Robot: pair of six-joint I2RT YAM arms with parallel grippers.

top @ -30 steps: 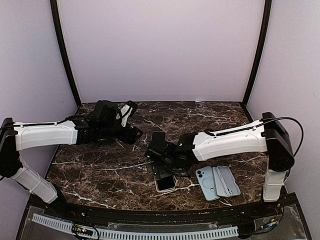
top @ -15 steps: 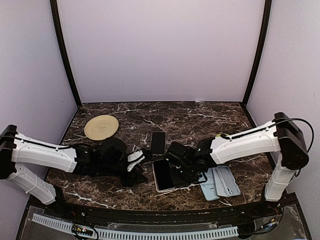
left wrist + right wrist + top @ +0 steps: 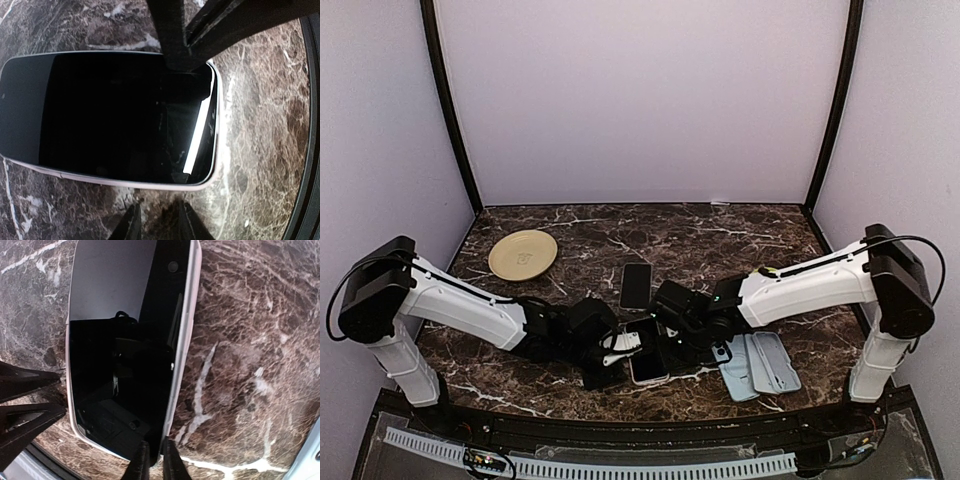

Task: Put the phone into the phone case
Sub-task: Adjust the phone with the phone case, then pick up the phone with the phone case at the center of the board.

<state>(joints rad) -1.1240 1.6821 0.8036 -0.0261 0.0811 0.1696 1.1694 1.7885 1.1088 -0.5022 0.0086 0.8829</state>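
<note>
Top external: the phone [image 3: 647, 368] is partly hidden under both grippers, and its two ends, middle and pale rim are seen. It is laid flat, screen up, on the dark white-veined marble table [image 3: 740, 240], near the front edge. It is left of the phone case [image 3: 775, 362] and not in it. The phone case is laid open flat. It is pale blue, in two rounded-rectangle halves, with a camera cutout in the left half.

The left gripper [image 3: 623, 347] is set at the phone's left side. In the left wrist view its fingers [image 3: 131, 225] are held slightly apart, with only marble between them. The right gripper [image 3: 665, 340] has its fingers [image 3: 141, 462] almost pressed together at the phone's long edge — whether the rim is pinched cannot be told.

A second phone [image 3: 636, 285], dark, and a round tan plate [image 3: 523, 254] are seen farther back.
</note>
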